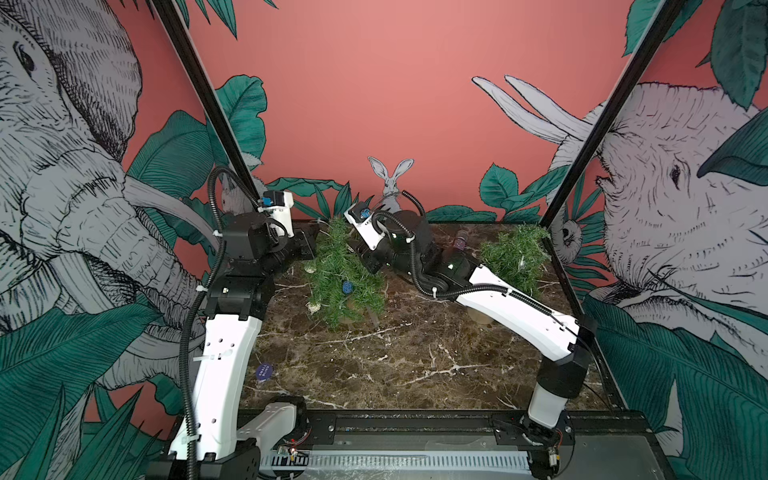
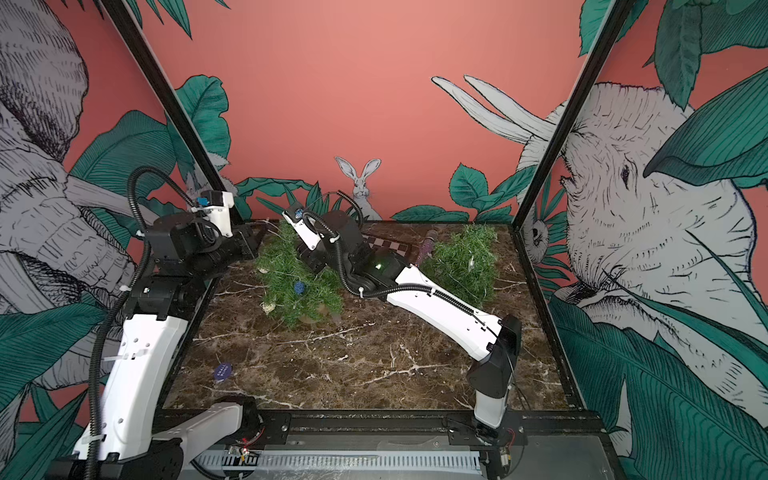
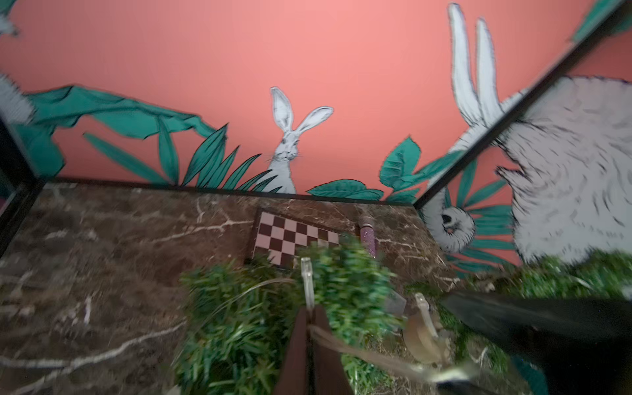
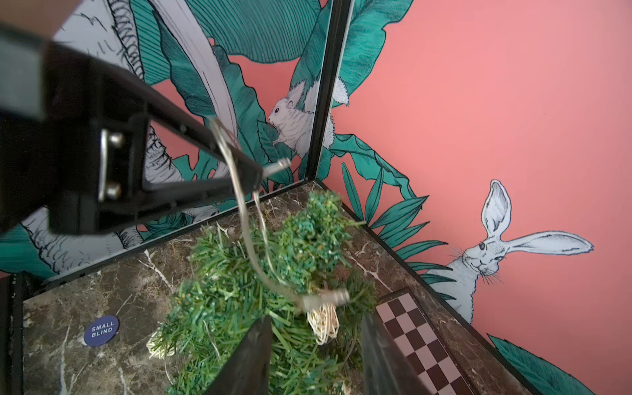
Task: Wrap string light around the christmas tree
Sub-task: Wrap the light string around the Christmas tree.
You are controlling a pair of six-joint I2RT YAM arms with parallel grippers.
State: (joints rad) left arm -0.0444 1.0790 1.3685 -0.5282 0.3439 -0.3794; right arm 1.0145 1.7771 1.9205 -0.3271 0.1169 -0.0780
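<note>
Left hand (image 3: 310, 318) clamps the string light (image 4: 244, 219) over the tree (image 4: 239, 307); right hand (image 4: 314, 321) gapes empty. Best keep it taut going round.

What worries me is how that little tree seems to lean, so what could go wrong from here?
1. The left claw is shut on the string light, whose wire runs down into the christmas tree. The tree seems to lean, so a hard pull could topple it.
2. The right claw stands open right above the branches, and the loose loop there might snag on it.
</note>
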